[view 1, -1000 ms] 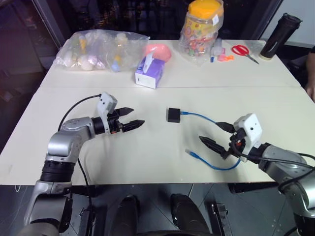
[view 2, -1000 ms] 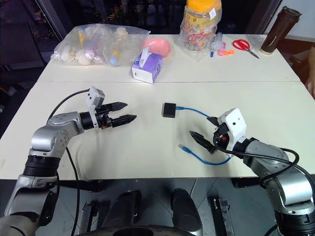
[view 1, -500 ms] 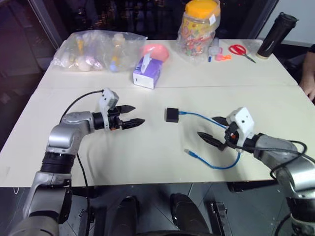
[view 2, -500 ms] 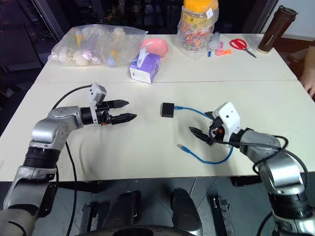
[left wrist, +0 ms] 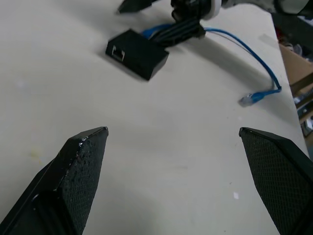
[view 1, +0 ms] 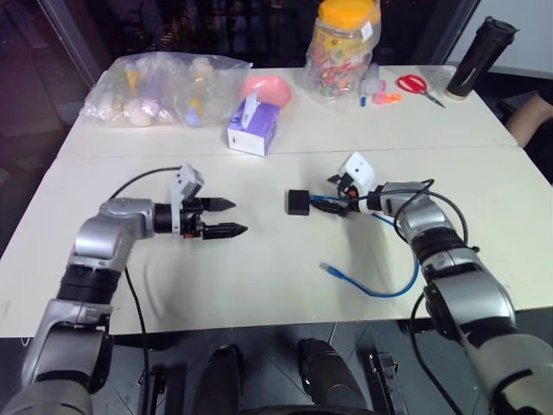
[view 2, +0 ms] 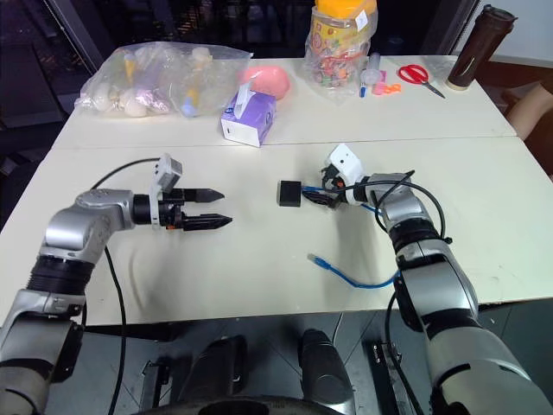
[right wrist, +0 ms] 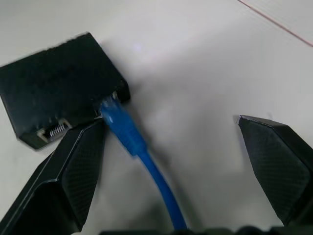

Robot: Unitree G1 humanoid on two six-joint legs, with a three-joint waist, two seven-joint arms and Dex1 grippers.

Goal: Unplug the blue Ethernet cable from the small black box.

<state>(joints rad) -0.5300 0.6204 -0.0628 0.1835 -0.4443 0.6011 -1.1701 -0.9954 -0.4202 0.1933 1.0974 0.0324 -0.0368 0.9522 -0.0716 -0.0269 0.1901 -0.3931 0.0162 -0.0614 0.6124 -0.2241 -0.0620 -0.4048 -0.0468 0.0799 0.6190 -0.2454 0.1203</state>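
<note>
Head views: the left gripper (view 1: pixel 226 218) hangs just above the tabletop (view 1: pixel 259 277) with its fingers spread wide and nothing between them, pointing right toward the box (view 1: pixel 299 201), well apart from it. The right gripper (view 2: pixel 321 190) is also wide open, its tips at the plugged end of the cable (view 1: pixel 393 287), just right of the box; whether a finger touches the cord cannot be told from here. The box lies mid-tabletop. The cable runs right from it, under the right wrist, loops toward the near edge and ends in a free plug (view 1: pixel 328 270). On the far side stand a purple tissue box (view 1: pixel 251 131), a clear bag of bottles (view 1: pixel 164 86), a pink object (view 1: pixel 267 88), a candy jar with an orange lid (view 1: pixel 346 47), red scissors (view 1: pixel 419 86) and a dark tumbler (view 1: pixel 480 56). A person's arm (view 1: pixel 529 117) shows at the far right edge.

Left wrist view: both own fingers (left wrist: pixel 78 166) stand far apart over bare tabletop; ahead lies the box with an empty port facing the camera.

Right wrist view: the cable's plug (right wrist: pixel 113 115) sits in the box's port. One finger (right wrist: pixel 73 171) lies right beside the plug and box corner, the other well clear; nothing is clamped.
</note>
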